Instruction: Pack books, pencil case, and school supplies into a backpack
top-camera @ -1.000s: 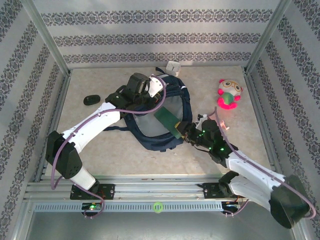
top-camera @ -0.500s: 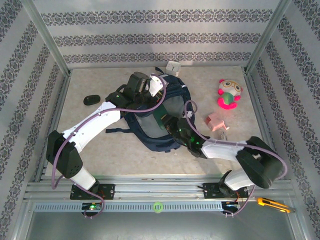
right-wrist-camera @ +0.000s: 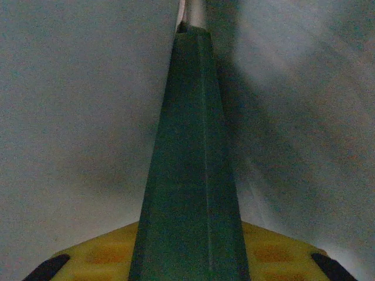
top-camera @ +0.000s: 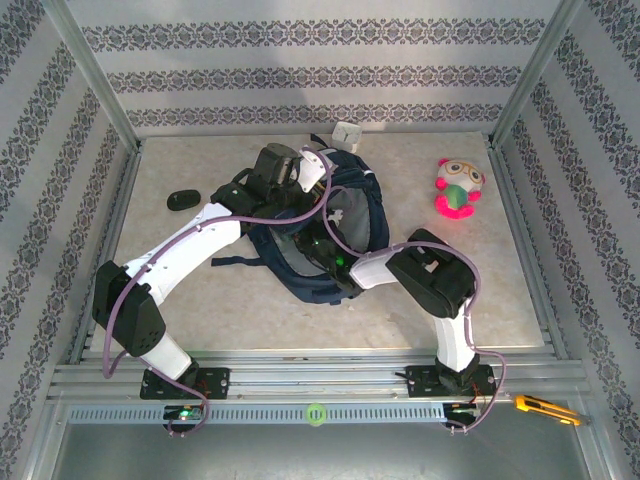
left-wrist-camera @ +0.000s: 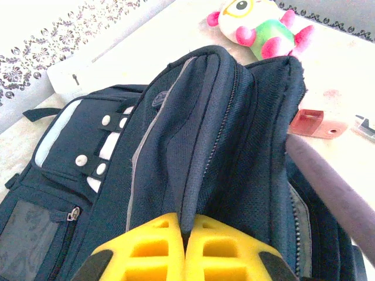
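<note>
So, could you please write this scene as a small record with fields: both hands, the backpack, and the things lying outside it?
backpack: lies on the table, opened
green book: inside the backpack, edge-on
left hand: shut on the backpack's rim, holding it up
right hand: shut on the green book, inside the backpack
pencil case: on the table, beside the backpack
plush toy: on the table, far right
black oval object: on the table, far left
</note>
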